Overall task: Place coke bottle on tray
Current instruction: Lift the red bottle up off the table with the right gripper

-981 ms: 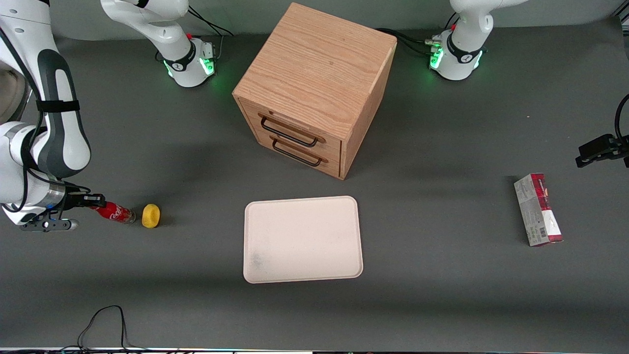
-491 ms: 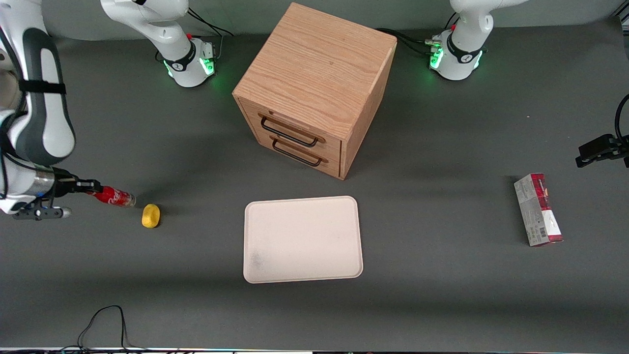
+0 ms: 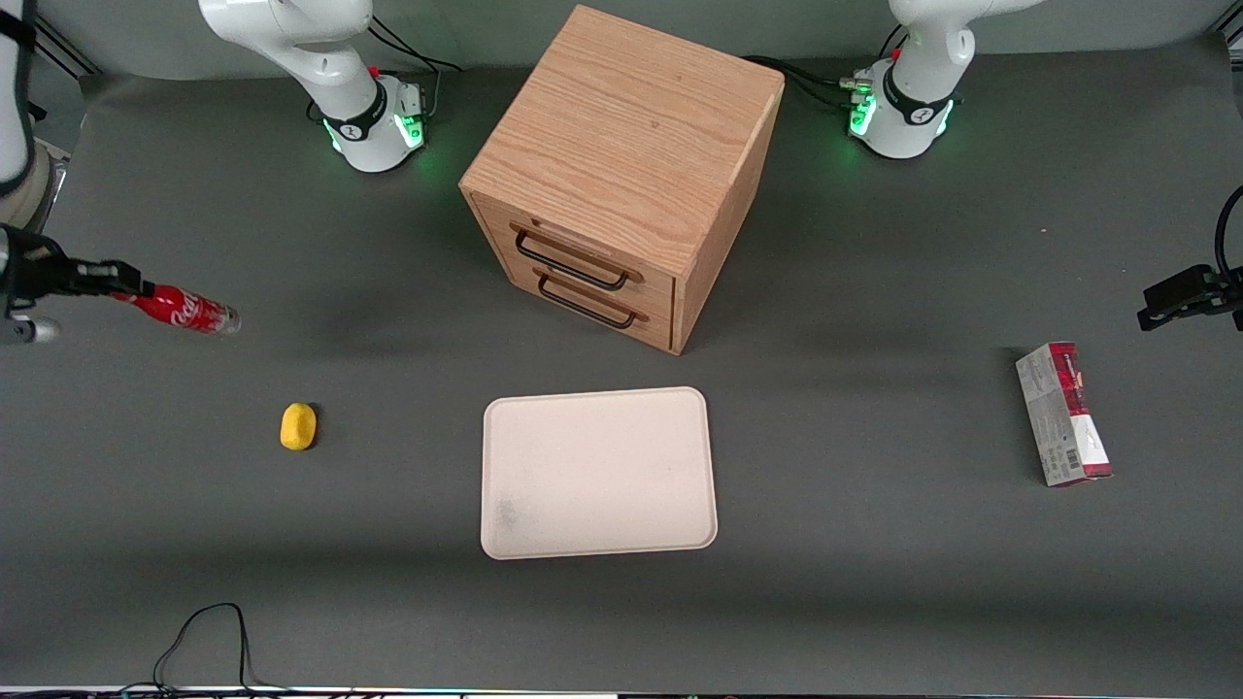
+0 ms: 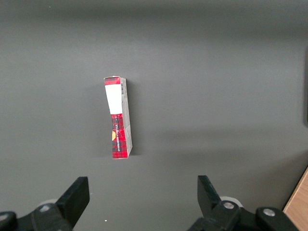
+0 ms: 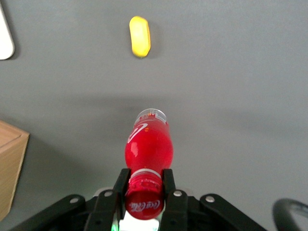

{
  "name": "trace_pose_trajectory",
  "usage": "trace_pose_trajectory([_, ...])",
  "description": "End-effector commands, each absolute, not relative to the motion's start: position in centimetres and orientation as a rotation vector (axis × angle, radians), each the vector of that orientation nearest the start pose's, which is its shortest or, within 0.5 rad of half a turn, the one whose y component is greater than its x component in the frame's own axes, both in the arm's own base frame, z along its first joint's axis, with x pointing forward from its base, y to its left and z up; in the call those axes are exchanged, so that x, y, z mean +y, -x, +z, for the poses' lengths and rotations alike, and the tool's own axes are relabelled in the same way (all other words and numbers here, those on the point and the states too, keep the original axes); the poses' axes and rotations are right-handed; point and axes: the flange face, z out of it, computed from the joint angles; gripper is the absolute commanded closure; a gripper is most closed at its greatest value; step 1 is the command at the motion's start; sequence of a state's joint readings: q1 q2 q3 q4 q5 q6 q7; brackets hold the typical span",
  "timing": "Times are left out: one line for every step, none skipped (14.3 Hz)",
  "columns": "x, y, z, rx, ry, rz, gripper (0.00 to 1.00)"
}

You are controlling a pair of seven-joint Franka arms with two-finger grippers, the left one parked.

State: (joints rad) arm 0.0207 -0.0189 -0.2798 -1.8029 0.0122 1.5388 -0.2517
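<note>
Black two-finger gripper (image 5: 144, 185) clamped on the neck of one slim red coke bottle (image 5: 147, 149), grip seen from the wrist and the front, one cream-white rectangular tray (image 3: 599, 473) seen whole from the front

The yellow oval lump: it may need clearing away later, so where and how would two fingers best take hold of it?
Judging from its pose, grip the yellow oval lump across its narrow middle, coming straight down: it lies flat on the table with open space all round. The fingers should straddle its short width, as its rounded ends could slip. The gripper is busy, shut on the coke bottle at the cap end.
</note>
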Motion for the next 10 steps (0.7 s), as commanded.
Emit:
trace_pose_trajectory([-13.4,-50.7,55.4,0.031,3.059,0.363,1.0])
trace_pose_trajectory([-13.3,-50.8,55.8,0.034,3.061,0.363,1.0])
trace_pose_trajectory([-13.1,-51.2,56.4,0.046,3.067,0.358,1.0])
trace_pose_trajectory([-12.3,-52.0,56.8,0.047,3.078,0.352,1.0])
trace_pose_trajectory([-11.3,-53.0,57.3,0.042,3.088,0.353,1.0])
trace_pose_trajectory([-10.2,-54.1,57.6,0.047,3.097,0.367,1.0])
trace_pose_trajectory([-9.2,-55.4,57.8,0.074,3.107,0.38,1.0])
trace_pose_trajectory([-7.0,-56.9,57.8,0.084,3.117,0.401,1.0])
trace_pose_trajectory([-4.9,-58.1,57.9,0.127,3.128,0.41,1.0])
trace_pose_trajectory([-2.7,-59.6,57.6,0.198,3.133,0.422,1.0])
